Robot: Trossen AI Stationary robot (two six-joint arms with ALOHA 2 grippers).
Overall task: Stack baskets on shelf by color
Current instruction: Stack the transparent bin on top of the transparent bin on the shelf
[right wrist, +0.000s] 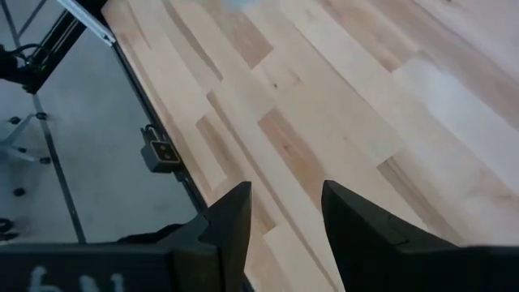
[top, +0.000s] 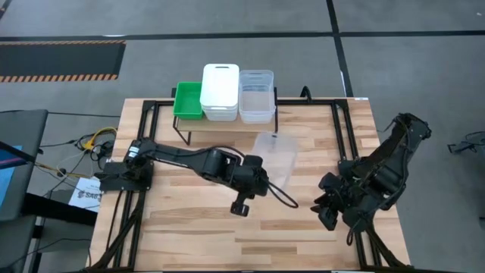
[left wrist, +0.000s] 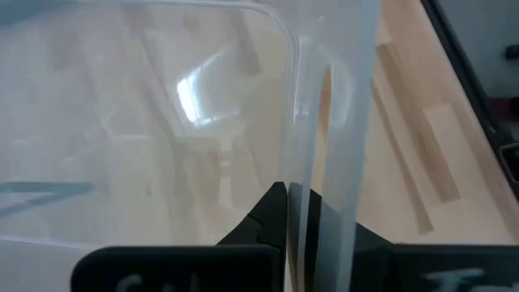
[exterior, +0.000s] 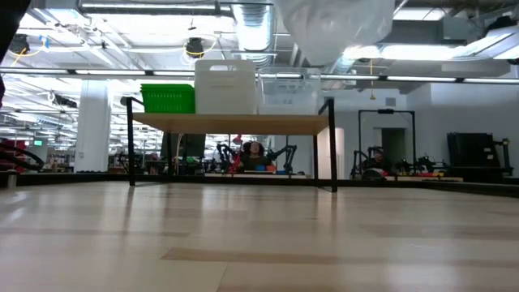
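Left gripper (left wrist: 302, 212) is clamped on the wall of a clear basket (top: 274, 155), lifted above the table (top: 189, 235) just near of the shelf (top: 227, 126). Right gripper (right wrist: 285, 212) waits at the near right, fingers apart, holding nothing.

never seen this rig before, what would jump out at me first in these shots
Most striking is the clear basket lifted off the table, pinched by its wall in the left gripper near the table's middle, just in front of the shelf. On the shelf stand three groups in a row: green baskets, a taller white stack and a clear stack. The right gripper waits open over the table's right side.
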